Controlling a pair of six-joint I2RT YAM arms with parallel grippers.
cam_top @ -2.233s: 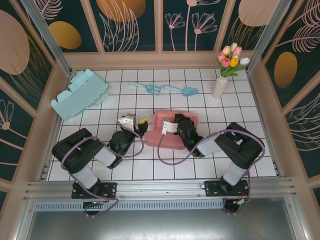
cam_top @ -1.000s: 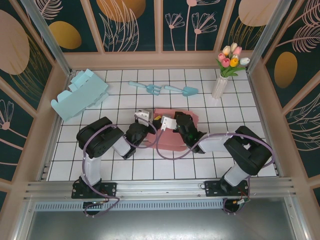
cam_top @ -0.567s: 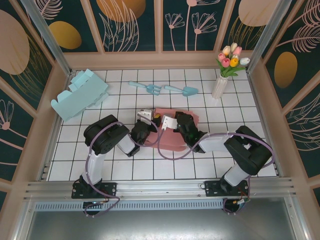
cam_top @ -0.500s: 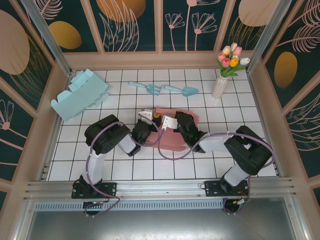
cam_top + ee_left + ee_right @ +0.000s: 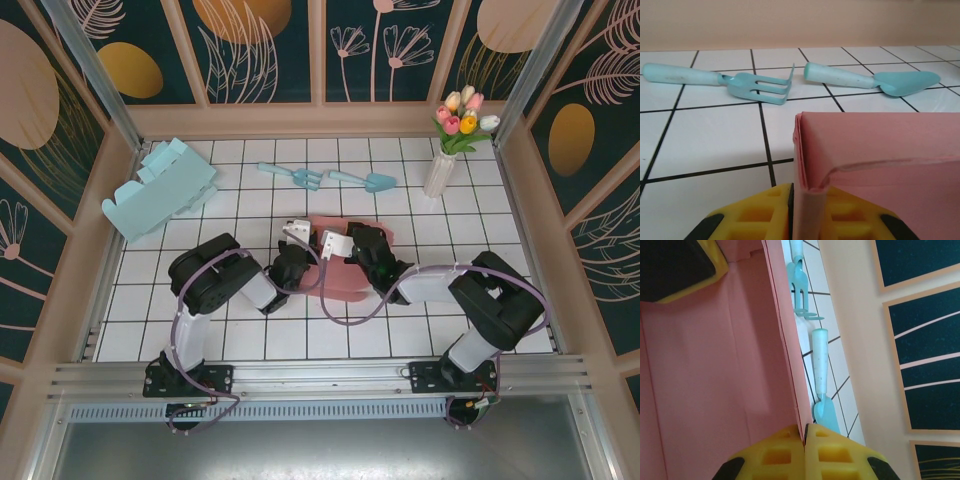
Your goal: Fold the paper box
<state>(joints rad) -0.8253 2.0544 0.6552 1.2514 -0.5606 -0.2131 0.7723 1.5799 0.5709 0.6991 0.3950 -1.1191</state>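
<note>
The white tiled table (image 5: 300, 340) is carrying a pink paper box (image 5: 340, 282) near its middle, a pale blue box (image 5: 158, 190) lying far left, a fork (image 5: 297, 177) and a trowel (image 5: 365, 181) lying side by side farther back, and a vase (image 5: 438, 172) standing far right.

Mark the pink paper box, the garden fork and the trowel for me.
pink paper box (image 5: 880, 142), left wrist view, near wall.
garden fork (image 5: 715, 78), left wrist view, handle end.
trowel (image 5: 860, 80), left wrist view, handle.

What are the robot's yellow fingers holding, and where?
The pink paper box. The left arm's fingers pinch a wall right by its corner; the right arm's fingers pinch the edge of another wall.
</note>
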